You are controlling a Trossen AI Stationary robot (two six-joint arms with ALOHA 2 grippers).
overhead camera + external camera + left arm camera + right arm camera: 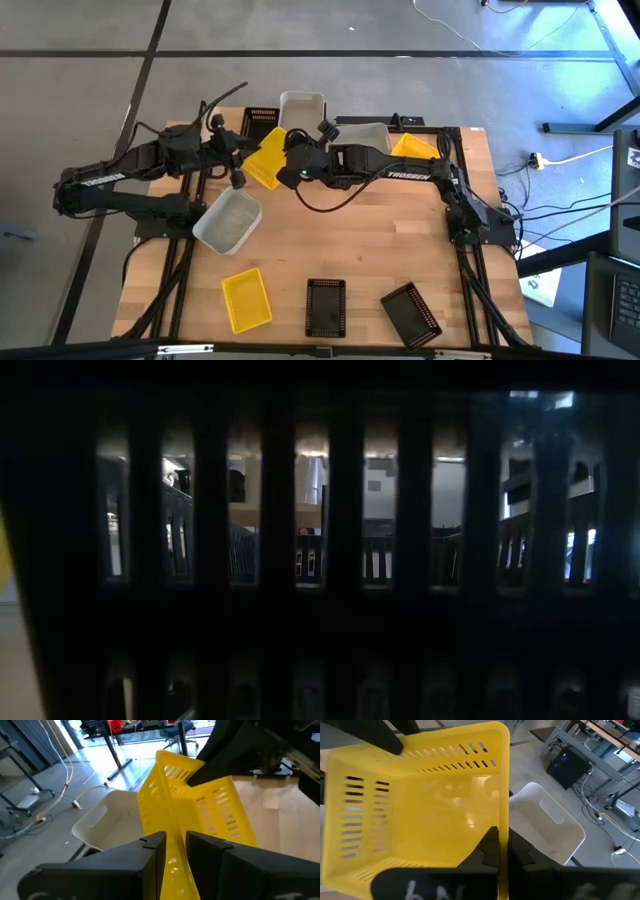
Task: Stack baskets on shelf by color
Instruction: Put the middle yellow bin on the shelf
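Observation:
A yellow slotted basket (265,155) is held tilted above the table's far-middle part, between my two grippers. My left gripper (240,168) is still closing on its left side and my right gripper (291,166) is shut on its right side. In the left wrist view the yellow basket (200,805) rises from between my fingers, and the right gripper (235,750) shows at its far rim. A white basket (302,108) sits beyond it at the table's far edge, beside a black basket (262,122). The low view is blocked by a black perforated basket wall (320,560). My left gripper, not yet shut, has one slotted side wall of the yellow basket (172,862) between its two fingers, one finger on each face. The basket is lifted clear and tilted. My right gripper pinches the opposite wall at its rim (503,822), one finger inside the basket and one outside, and the basket's hollow faces its camera.
A white basket (228,220) lies on the table near the left arm. Along the near edge lie a yellow basket (246,298) and two black ones (325,305) (412,312). A translucent basket (365,135) and a yellow one (412,147) sit by the black-railed shelf (452,130) at far right.

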